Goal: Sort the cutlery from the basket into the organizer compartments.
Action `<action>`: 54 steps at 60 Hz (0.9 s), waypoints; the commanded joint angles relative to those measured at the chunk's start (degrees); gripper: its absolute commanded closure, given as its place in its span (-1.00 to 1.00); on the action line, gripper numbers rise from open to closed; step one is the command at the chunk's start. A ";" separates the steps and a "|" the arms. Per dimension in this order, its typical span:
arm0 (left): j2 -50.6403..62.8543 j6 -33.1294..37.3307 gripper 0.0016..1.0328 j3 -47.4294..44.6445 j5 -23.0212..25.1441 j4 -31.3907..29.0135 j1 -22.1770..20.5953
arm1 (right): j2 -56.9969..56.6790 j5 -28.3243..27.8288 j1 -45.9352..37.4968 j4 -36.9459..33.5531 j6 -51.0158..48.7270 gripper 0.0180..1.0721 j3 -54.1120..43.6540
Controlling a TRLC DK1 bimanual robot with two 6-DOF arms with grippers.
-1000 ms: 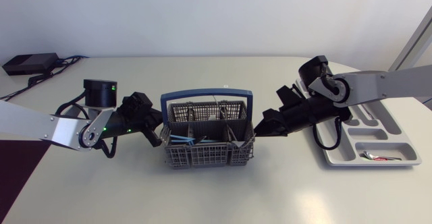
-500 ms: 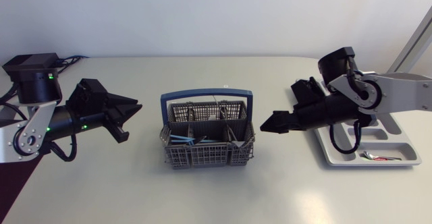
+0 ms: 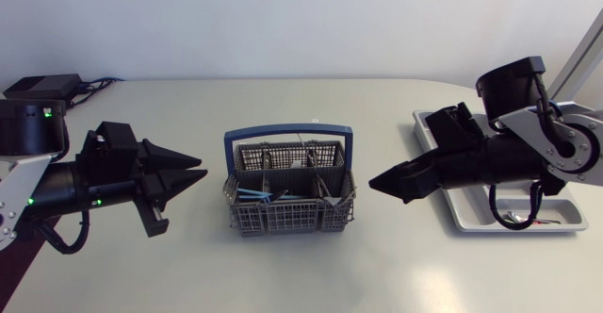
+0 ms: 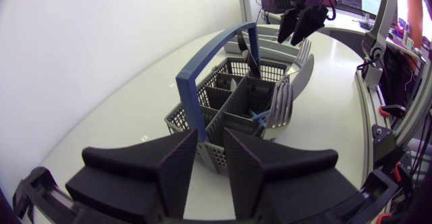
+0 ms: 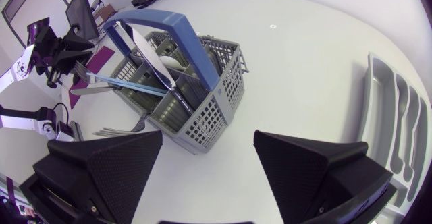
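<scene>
The grey wire basket [image 3: 287, 200] with a blue handle [image 3: 287, 134] stands mid-table and holds several pieces of cutlery, among them a blue-handled one [image 3: 254, 193]. My left gripper [image 3: 202, 167] is left of it, apart, its fingers open by a narrow gap with nothing between them [image 4: 210, 150]. My right gripper [image 3: 384, 189] is right of the basket, open wide and empty [image 5: 209, 143]. Knives [image 5: 158, 62] and forks [image 5: 121, 129] lean in the basket [image 5: 196, 109]. The grey organizer [image 3: 471, 221] lies at the far right, with a red-marked piece [image 3: 528, 220] in its front compartment.
A black box with cables [image 3: 42, 89] sits at the table's back left corner. Bare table lies between each gripper and the basket, and along the front edge.
Both arms have drawn back sideways from the basket, the left to the left and the right to the right. Both grippers have opened. The basket has stayed in place.
</scene>
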 commanded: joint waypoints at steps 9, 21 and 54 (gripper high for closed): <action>-4.50 2.48 0.43 2.59 0.62 -8.30 -0.73 | -0.98 0.89 2.32 -1.85 -1.17 -0.88 -1.34; -6.79 3.45 0.43 4.79 0.70 -14.19 -3.45 | -3.18 6.69 6.62 -2.64 -1.79 -0.90 -1.07; -6.35 6.96 0.43 10.94 0.70 -24.91 -8.29 | -8.19 11.44 12.77 -12.84 -4.34 -0.90 4.11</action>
